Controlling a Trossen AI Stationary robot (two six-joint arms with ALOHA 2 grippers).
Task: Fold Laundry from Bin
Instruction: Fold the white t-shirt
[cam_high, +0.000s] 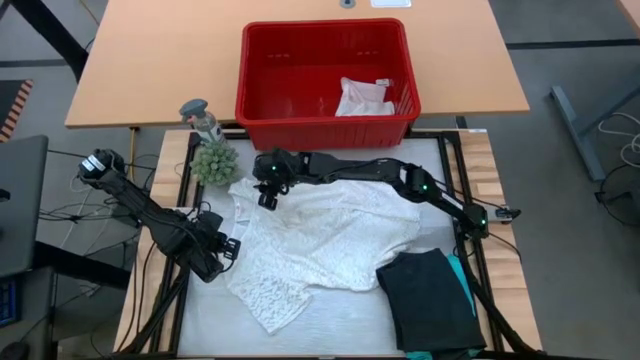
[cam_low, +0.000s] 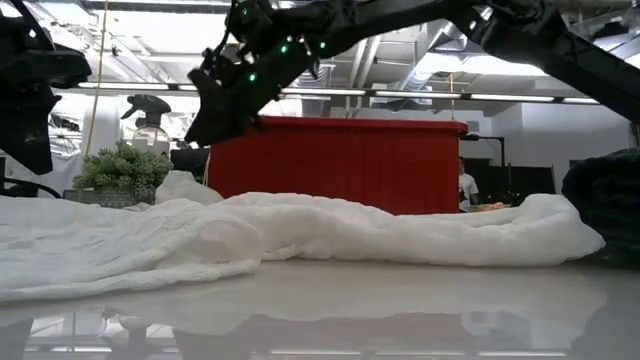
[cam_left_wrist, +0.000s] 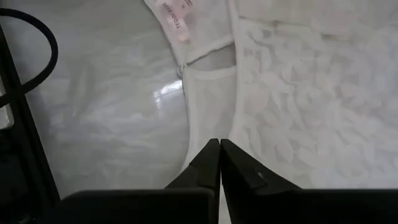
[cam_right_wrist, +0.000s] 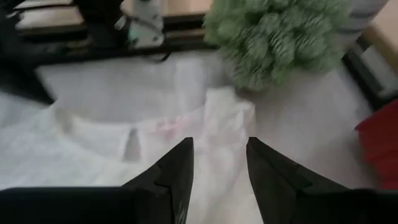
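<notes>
The large white lacy top (cam_high: 320, 235) lies spread on the table, bunched in low folds (cam_low: 300, 235). My right gripper (cam_high: 267, 198) hangs open above the top's far left corner, over the neckline and its label (cam_right_wrist: 165, 127), clear of the cloth (cam_low: 205, 125). My left gripper (cam_high: 230, 250) is shut, its tips (cam_left_wrist: 219, 144) above the top's left hem. A small white cloth (cam_high: 365, 97) lies inside the red bin (cam_high: 325, 130) at the far side. A folded black garment (cam_high: 430, 295) lies at the near right on a teal one (cam_high: 462, 280). My left gripper points steeply down with its shut fingertips (cam_left_wrist: 211, 155) over the narrow hem strip (cam_left_wrist: 208, 106) at the top's left edge. They do not touch the cloth.
A small green plant (cam_high: 213, 160) and a spray bottle (cam_high: 200, 115) stand at the table's far left corner, close to my right gripper. Dark frame rails (cam_high: 470, 250) run along the table's sides. Bare tabletop (cam_high: 210, 310) shows at the near left.
</notes>
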